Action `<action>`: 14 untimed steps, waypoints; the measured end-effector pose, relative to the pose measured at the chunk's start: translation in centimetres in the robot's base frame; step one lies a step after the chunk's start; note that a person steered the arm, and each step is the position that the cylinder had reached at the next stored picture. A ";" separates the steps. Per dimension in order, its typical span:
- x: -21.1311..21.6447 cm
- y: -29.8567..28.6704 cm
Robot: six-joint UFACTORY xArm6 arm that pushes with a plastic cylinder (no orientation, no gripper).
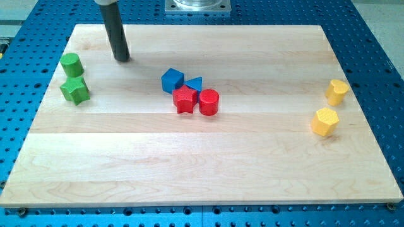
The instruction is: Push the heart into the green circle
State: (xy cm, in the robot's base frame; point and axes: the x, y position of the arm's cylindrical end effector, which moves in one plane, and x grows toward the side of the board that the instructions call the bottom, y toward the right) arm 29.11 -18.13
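Approach step; nothing pushed yet. Yellow heart (337, 92) lies far to the view's right of the green circle (71, 64); tip (122, 58) stands just right of the circle. No claw shows, so you cannot tell its state. Next, you go beyond the heart and push left.

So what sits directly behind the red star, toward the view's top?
The blue cube and blue triangle sit behind the red star. The star covers their lower edges, so contact cannot be confirmed.

Bright even overhead light; soft short shadows under blocks; sharp focus; mild glare on wood.
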 end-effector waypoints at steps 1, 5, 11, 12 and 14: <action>-0.1 -6.8; -0.7 12.1; 8.5 42.2; 5.5 36.2; 11.4 44.9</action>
State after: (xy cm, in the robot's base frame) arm 40.56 26.72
